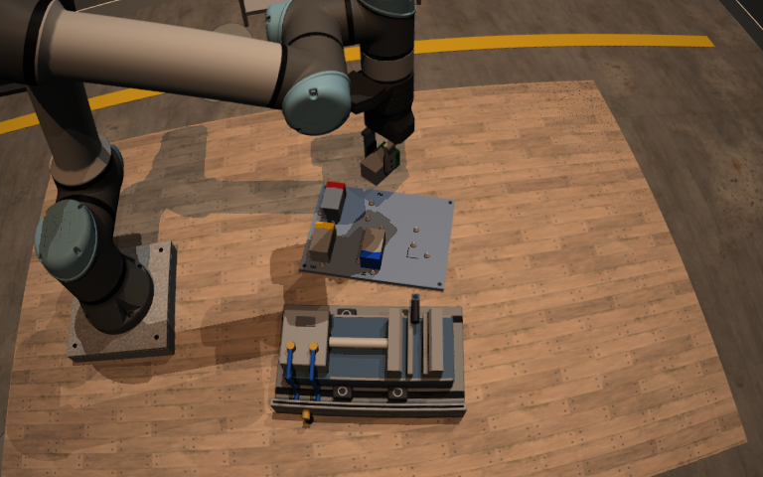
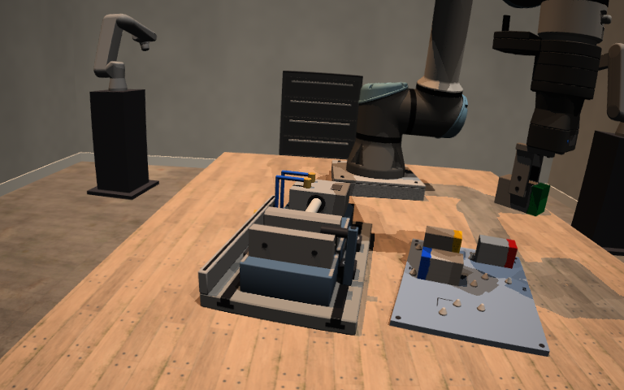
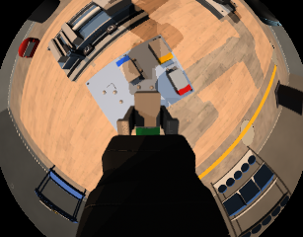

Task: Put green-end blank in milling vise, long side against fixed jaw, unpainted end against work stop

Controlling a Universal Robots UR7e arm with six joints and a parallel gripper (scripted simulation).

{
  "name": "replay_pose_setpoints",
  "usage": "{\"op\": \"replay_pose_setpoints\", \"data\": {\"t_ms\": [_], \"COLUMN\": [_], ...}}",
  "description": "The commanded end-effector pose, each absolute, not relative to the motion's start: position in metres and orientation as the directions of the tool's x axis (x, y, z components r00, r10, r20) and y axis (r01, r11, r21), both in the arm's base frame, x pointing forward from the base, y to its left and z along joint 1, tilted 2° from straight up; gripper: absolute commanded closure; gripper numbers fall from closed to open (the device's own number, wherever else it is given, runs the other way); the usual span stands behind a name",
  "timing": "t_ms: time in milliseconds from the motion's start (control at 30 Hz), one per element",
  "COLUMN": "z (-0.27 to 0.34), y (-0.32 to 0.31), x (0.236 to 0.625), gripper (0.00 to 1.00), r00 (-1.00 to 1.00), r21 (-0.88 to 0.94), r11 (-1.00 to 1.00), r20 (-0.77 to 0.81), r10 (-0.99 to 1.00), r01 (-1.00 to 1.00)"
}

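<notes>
My gripper (image 1: 381,154) (image 2: 528,185) (image 3: 147,113) is shut on the green-ended blank (image 1: 375,169) (image 2: 504,191) (image 3: 147,106), in the air beyond the plate's back edge in the top view. Its fingers grip the long sides near the green end; its bare end points out toward the plate in the wrist view. The milling vise (image 1: 359,369) (image 2: 286,279) (image 3: 98,31) has no blank between the moving jaw (image 1: 394,342) (image 2: 301,218) and the fixed jaw (image 1: 434,342) (image 2: 291,245). The work stop (image 1: 414,308) (image 2: 332,231) is at the jaws' plate-side end. The low bars are partly hidden.
The plate (image 1: 433,219) (image 2: 504,331) (image 3: 98,86) holds the red-ended blank (image 1: 332,202) (image 2: 493,251) (image 3: 179,79), the yellow-ended blank (image 1: 321,243) (image 2: 437,239) (image 3: 158,50) and the blue-ended blank (image 1: 374,238) (image 2: 444,266) (image 3: 132,71), among small cone pins. Blue hoses stand at the vise's far end from the fixed jaw.
</notes>
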State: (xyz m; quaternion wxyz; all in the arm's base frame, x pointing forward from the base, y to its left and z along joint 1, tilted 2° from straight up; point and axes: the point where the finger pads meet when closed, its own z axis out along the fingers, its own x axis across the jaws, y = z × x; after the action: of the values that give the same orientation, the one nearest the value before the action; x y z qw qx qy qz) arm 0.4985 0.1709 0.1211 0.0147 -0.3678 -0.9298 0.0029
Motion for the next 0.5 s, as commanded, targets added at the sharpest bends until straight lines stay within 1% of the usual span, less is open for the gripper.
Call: {"op": "replay_pose_setpoints", "data": {"t_ms": [0, 333, 467], "z": [0.1218, 0.1218, 0.1219], "y": [0.1709, 0.1709, 0.1709], "x": [0.4988, 0.4988, 0.4988], "gripper": [1.00, 1.00, 1.00], "r00": [-0.633, -0.633, -0.488], "r21": [-0.019, -0.019, -0.023], "r11": [0.633, 0.633, 0.488], "r20": [0.020, 0.020, 0.016], "r10": [0.774, 0.774, 0.873], "r01": [0.774, 0.774, 0.872]}}
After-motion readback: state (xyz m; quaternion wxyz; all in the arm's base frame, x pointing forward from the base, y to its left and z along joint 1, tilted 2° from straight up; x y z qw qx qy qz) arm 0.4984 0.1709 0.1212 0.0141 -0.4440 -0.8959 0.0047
